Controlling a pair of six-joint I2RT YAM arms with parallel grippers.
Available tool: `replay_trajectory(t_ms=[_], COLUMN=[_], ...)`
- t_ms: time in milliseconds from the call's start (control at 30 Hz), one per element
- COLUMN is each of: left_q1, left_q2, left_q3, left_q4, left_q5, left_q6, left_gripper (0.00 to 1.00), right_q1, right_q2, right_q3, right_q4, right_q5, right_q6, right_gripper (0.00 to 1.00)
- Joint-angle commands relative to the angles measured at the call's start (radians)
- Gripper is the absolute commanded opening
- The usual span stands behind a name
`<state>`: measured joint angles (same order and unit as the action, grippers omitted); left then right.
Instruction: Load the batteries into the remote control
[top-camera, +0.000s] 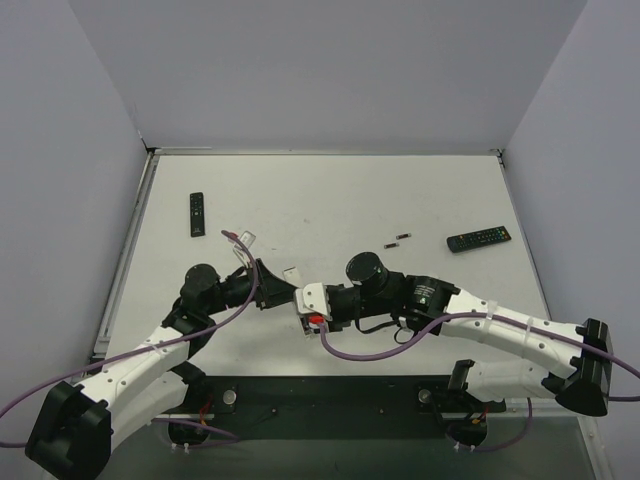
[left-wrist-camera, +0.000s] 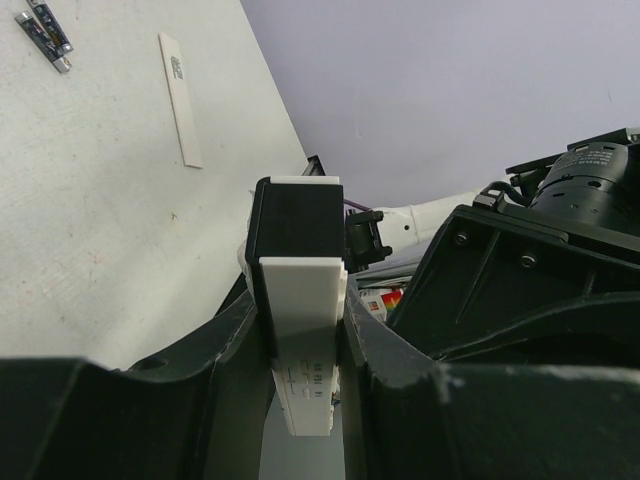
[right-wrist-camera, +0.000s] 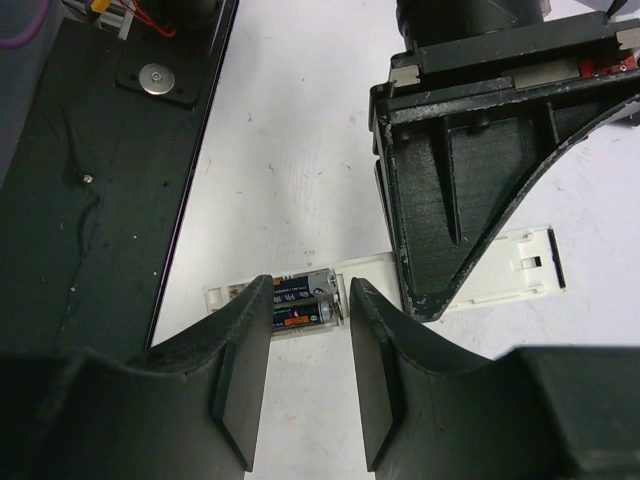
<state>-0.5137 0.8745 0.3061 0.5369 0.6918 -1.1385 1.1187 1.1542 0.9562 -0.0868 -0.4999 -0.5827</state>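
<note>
Right wrist view shows the white remote lying left to right across the frame. Two batteries sit side by side in its open compartment, their long axes along the remote's. Both arms bend inward from the lower corners of the top view and meet at lower centre; the left gripper pinches the remote, while the right gripper is partly spread, its fingers straddling the batteries.

Inspector: Your right gripper, jaws apart, flanks two batteries seated in the open bay of the white remote control.
Operator: And the left gripper?
Inspector: It covers the remote's middle.
</note>
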Motion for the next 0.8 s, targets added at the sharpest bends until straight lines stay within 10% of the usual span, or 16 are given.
replay_trajectory(t_ms=[0,767], left_q1=[0.004,0.004], left_q2=[-0.011,-0.019], left_q3=[0.057,0.071], left_q4=[0.026,0.028], left_q5=[0.02,0.028], left_q6=[0.02,0.008], left_gripper=[0.0,0.0], right_q1=[-0.01,-0.02], right_q2=[0.012,0.041], right_q3=[0.047,0.021], right_q4=[0.03,0.032], right_q5=[-0.066,-0.08], right_q6=[-0.02,-0.006], right_gripper=[0.32,0.25])
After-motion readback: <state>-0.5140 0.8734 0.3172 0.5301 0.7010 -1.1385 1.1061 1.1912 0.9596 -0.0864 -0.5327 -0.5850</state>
